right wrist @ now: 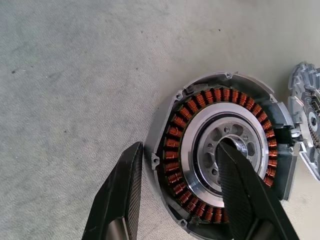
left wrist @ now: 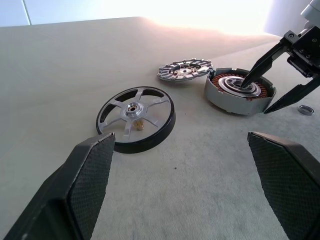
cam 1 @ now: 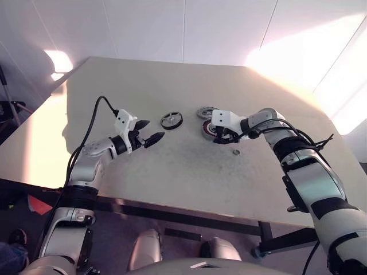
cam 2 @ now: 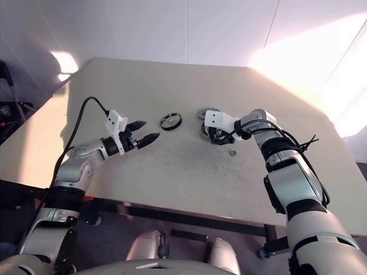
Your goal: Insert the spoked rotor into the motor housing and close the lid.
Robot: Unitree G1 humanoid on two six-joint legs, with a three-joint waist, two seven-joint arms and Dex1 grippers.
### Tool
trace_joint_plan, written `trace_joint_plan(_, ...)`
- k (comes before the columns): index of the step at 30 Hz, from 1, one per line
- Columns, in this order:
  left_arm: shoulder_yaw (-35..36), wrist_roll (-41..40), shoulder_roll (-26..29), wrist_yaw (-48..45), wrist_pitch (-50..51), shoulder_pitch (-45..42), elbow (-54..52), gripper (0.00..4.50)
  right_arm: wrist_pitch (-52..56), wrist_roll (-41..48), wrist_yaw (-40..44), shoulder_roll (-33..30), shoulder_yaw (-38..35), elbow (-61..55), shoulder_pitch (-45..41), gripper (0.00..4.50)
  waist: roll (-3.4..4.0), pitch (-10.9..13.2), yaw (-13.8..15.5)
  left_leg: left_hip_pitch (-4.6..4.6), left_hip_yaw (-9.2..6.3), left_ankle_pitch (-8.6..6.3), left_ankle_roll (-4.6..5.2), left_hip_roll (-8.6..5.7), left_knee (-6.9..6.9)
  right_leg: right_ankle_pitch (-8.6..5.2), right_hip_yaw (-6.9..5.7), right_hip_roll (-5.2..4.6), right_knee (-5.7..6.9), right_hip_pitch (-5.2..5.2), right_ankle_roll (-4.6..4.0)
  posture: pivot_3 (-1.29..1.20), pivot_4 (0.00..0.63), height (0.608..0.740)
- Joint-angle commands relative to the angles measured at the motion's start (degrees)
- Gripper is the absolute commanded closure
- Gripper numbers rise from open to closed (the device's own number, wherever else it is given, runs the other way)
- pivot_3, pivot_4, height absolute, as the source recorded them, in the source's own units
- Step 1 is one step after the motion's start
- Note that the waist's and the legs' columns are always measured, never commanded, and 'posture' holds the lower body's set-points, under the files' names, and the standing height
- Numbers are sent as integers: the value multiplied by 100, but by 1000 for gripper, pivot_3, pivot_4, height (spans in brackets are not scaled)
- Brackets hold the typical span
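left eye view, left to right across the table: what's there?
left gripper → spoked rotor → motor housing with the right gripper on it → small ring. The lid sits just behind the housing, so I left it unranked.

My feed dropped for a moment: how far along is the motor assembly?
Nothing is assembled yet. The spoked rotor lies on the table, apart from the motor housing, and the lid rests beside the housing. In hand: the right gripper straddles the housing's wall, one finger inside. Left gripper open. Insertion and lid remain.
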Motion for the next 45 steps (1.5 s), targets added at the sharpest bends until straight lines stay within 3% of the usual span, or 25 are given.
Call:
trace_joint_plan(1, 109, -16, 56, 39, -72, -53, -217, 0, 41, -157, 18, 9, 86, 168, 17, 2608, 0, 0, -2, 2, 0, 0, 0, 0, 0, 0, 0, 0, 0, 2, 0, 0, 0, 740)
trace_joint_plan(9, 113, -3, 19, 94, -80, -55, -196, 0, 675, 600, 823, 6, -447, -896, 152, 2609, 0, 1, 4, -23, 0, 0, 1, 2, -4, -1, 0, 2, -1, -18, -2, 0, 0, 740)
trace_joint_plan(15, 98, 13, -21, 107, -82, -41, -180, 0, 1866, 1312, 1426, -289, -704, -3591, 849, 2609, -1, 3, 6, -124, 0, 13, 24, 10, 4, -1, -6, 10, 8, -115, -5, 0, 0, 740)
trace_joint_plan(23, 100, 28, -15, 90, -68, -50, -163, 0, 2620, 1329, 1305, -704, -439, -5700, 2096, 2609, -2, 2, 121, -105, -2, 2, 3, 11, 5, -1, -10, 8, 1, -90, -4, 0, 0, 740)
trace_joint_plan(35, 61, 32, 11, 33, -40, -40, -210, 0, 2724, 1139, 923, -967, -143, -5989, 2700, 2609, -1, 2, 171, -75, -2, 5, -4, 7, 4, 0, -5, 5, 3, -64, -3, 0, 0, 740)
trace_joint_plan(36, 61, 32, 10, 34, -37, -40, -220, 0, 2689, 1146, 898, -973, -152, -6001, 2708, 2057, -1, 2, 171, -73, -2, 5, -4, 6, 4, 0, -5, 5, 3, -62, -3, 0, 0, 740)
trace_joint_plan(39, 73, 34, 16, 45, -30, -40, -237, 0, 2462, 1187, 843, -1047, -217, -6191, 2735, 1240, -1, 2, 165, -65, -3, 5, -4, 7, 4, 0, -5, 5, 3, -55, -3, 0, 0, 740)
trace_joint_plan(45, 110, 23, 27, 88, 1, 6, -251, 0, 2722, 1751, 940, -1391, -699, -7121, 2803, 1240, -1, 2, 162, -60, -3, 5, -5, 9, 1, 0, -5, 6, 4, -53, -3, 0, 0, 740)
